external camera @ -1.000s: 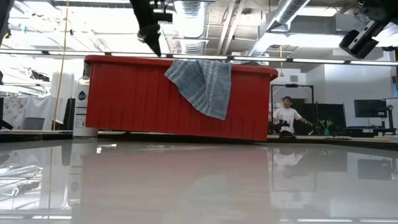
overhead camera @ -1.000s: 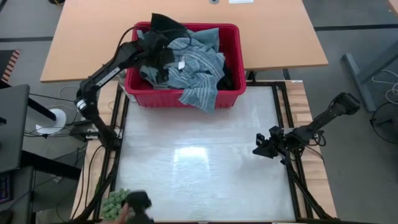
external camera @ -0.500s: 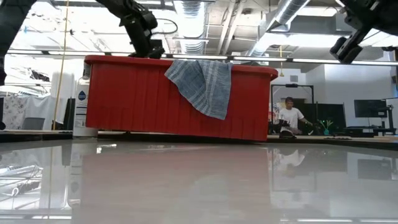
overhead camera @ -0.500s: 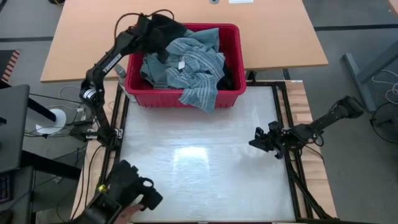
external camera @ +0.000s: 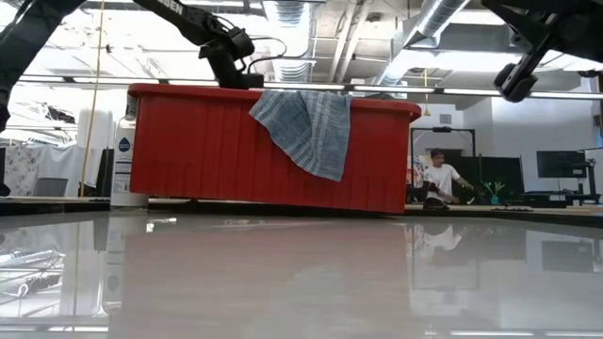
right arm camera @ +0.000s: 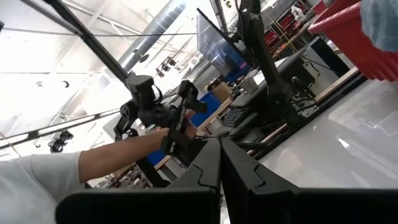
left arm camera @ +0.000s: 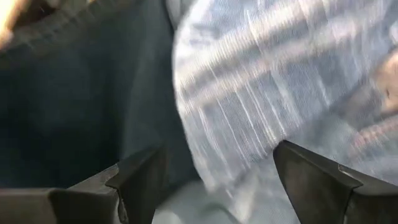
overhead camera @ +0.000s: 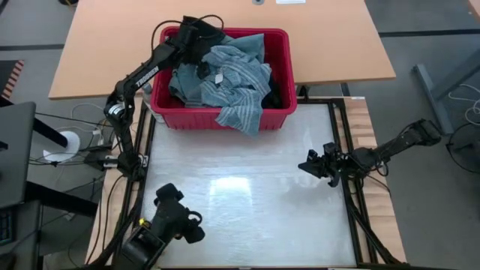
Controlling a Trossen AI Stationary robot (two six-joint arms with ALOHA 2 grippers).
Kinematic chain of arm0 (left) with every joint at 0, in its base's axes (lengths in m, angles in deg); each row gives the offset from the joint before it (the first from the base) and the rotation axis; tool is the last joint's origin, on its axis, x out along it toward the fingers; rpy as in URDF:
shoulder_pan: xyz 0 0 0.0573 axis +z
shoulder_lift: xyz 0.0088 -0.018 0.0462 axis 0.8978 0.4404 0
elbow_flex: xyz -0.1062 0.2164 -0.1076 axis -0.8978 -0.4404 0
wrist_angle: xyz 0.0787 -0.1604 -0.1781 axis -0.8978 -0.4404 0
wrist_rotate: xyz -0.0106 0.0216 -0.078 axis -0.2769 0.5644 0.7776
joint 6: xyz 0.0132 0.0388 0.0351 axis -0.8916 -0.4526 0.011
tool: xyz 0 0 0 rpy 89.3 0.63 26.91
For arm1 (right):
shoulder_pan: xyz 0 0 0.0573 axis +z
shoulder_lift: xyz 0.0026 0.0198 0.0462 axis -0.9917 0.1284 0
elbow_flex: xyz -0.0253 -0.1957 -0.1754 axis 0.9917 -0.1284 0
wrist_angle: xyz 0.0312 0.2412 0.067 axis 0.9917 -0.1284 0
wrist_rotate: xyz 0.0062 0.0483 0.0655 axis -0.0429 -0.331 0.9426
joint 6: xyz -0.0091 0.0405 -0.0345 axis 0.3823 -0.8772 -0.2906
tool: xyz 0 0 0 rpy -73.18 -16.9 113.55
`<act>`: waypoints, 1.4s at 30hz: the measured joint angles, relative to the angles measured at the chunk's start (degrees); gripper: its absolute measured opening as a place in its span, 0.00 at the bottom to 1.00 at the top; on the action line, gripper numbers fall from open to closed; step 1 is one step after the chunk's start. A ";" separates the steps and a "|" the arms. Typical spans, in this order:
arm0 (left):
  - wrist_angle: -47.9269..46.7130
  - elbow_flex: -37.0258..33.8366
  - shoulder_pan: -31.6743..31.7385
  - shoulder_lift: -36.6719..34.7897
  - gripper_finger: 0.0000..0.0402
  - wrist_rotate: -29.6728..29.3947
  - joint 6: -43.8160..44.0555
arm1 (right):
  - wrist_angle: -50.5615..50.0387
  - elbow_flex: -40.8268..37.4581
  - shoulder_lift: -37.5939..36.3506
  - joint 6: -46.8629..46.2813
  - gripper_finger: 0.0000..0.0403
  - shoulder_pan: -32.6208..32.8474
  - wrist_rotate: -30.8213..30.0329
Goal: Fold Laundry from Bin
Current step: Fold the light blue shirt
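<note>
The red bin (overhead camera: 279,75) stands at the table's far edge, heaped with laundry. A grey-blue striped garment (overhead camera: 238,86) lies on top, and one end (external camera: 306,127) hangs over the bin's near rim. A dark garment (overhead camera: 201,28) lies at the far left corner. My left gripper (overhead camera: 201,58) is open over the bin's left part, slanting down. In its wrist view the striped cloth (left arm camera: 261,99) and dark cloth (left arm camera: 74,106) lie just beyond the fingers (left arm camera: 217,186). My right gripper (overhead camera: 306,166) hovers shut over the table's right side, holding nothing.
A person's hand with a dark hand-held device (overhead camera: 171,223) is at the table's near left corner. The glossy white table top (overhead camera: 240,195) stretches out in front of the bin. A wooden table (overhead camera: 330,37) carries the bin's far side. Another person (external camera: 438,174) stands far behind.
My left gripper has swung toward the far edge over the bin's left part and sunk toward the laundry, staying open. My right gripper has drifted a little toward the table's far edge, still shut. The person's hand with the dark device has come farther in at the near left corner.
</note>
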 joint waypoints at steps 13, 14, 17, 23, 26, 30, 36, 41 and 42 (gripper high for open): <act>0.66 -0.98 -0.89 4.34 0.49 -1.49 -4.55 | -0.02 0.00 0.02 -0.09 0.08 0.03 -0.02; 0.54 -0.98 -1.13 4.56 0.44 -3.35 -4.59 | -0.02 0.00 0.02 -0.09 0.08 0.03 -0.02; 0.05 -0.96 -1.98 4.46 0.27 -5.26 -5.58 | -0.14 0.00 0.02 -0.06 0.08 0.03 -0.01; -1.97 0.94 -4.50 0.51 0.02 -8.70 -4.76 | 0.51 0.30 0.04 1.41 0.08 -1.26 -1.50; -3.39 2.17 -5.83 -2.45 0.01 -9.78 -1.81 | 1.81 3.86 0.04 8.10 0.08 -3.53 -3.03; -5.03 4.32 -7.81 -6.77 0.00 -10.44 3.50 | -0.70 11.85 0.10 25.06 0.08 -6.48 -2.63; -7.55 8.73 -11.50 -12.07 0.00 -10.75 9.95 | -24.63 28.26 1.75 42.03 0.08 -11.82 -9.72; -7.97 12.12 -15.47 -15.39 0.00 -10.78 13.51 | -39.64 39.28 7.44 45.85 0.09 -17.81 -12.80; -8.05 12.51 -16.17 -15.85 0.00 -10.84 13.82 | -41.07 40.80 9.01 46.67 0.10 -18.94 -12.76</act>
